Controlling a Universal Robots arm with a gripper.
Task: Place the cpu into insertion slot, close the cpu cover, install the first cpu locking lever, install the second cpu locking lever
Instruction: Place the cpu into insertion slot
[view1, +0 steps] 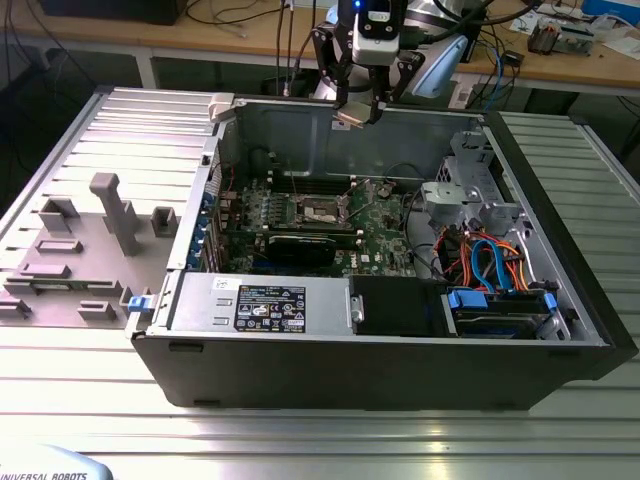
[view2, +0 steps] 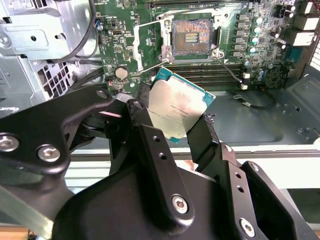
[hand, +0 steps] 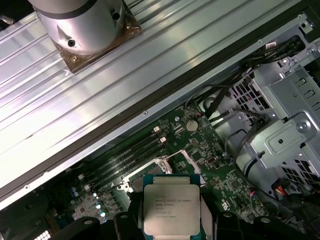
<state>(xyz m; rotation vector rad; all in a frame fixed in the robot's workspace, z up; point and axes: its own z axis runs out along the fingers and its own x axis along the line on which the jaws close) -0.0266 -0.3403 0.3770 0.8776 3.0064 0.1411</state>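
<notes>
— What is seen, taking the biggest thing first?

— A ribbed metal worktop (view1: 300, 440) is seen, and an open computer case (view1: 400, 365) is laid on its side upon it. A grey fixture plate (view1: 80, 250) is set just beside the case, on the exterior view's left.

— And inside the case?

— A green motherboard (view1: 385, 235) is mounted on the case floor. A power supply (view1: 260, 303) is fitted along the case's near wall.

— Where is the tool held?

— The tool (view1: 357, 112) is held above the case's far wall, up over the rim and not down inside the case.

— In what state is it found?

— It is closed on the cpu (view2: 180, 107). The chip is pinched at two opposite edges between the black fingers (view2: 200, 137), and its silver top is shown in both wrist views.

— And the insertion slot?

— The insertion slot (view2: 192, 37) is located inside the case, near the middle of the motherboard and well apart from the held chip. Its pin field is left exposed.
</notes>
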